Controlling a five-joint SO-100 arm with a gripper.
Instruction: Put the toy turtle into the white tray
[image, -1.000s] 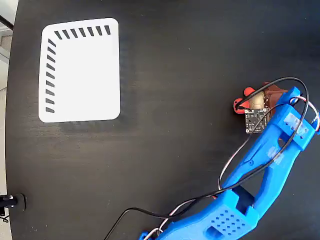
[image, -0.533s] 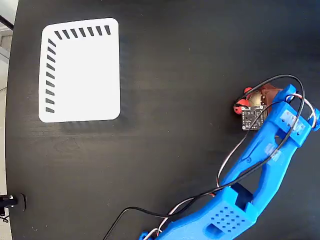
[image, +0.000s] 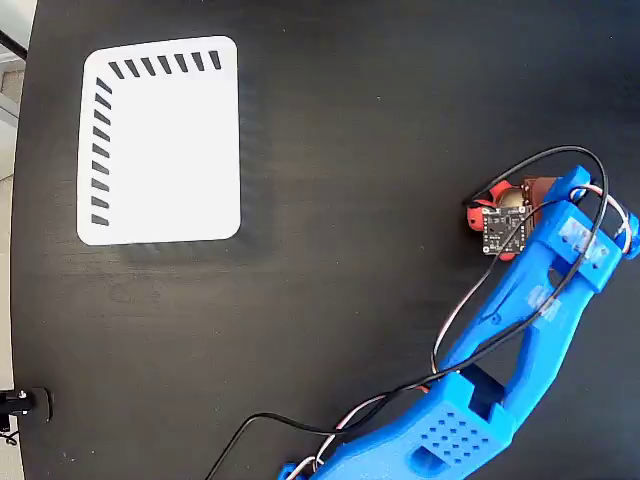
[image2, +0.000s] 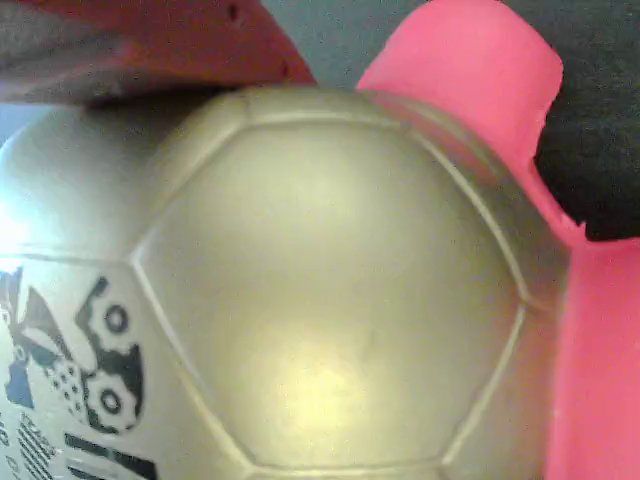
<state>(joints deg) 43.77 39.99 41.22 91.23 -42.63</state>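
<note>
the end effector (image: 520, 200) sits right over the toy turtle (image: 503, 198) at the right side of the black bench (image: 350, 250), and the blue arm (image: 520, 330) hides its jaws, so whether they grip the turtle cannot be told. in the wrist view the turtle's silver-gold shell (image2: 320, 290) fills the frame, with red parts (image2: 480, 90) at the top and right. the white tray (image: 160, 140) lies well apart from the turtle, up and to the left in the fixed view.
</note>
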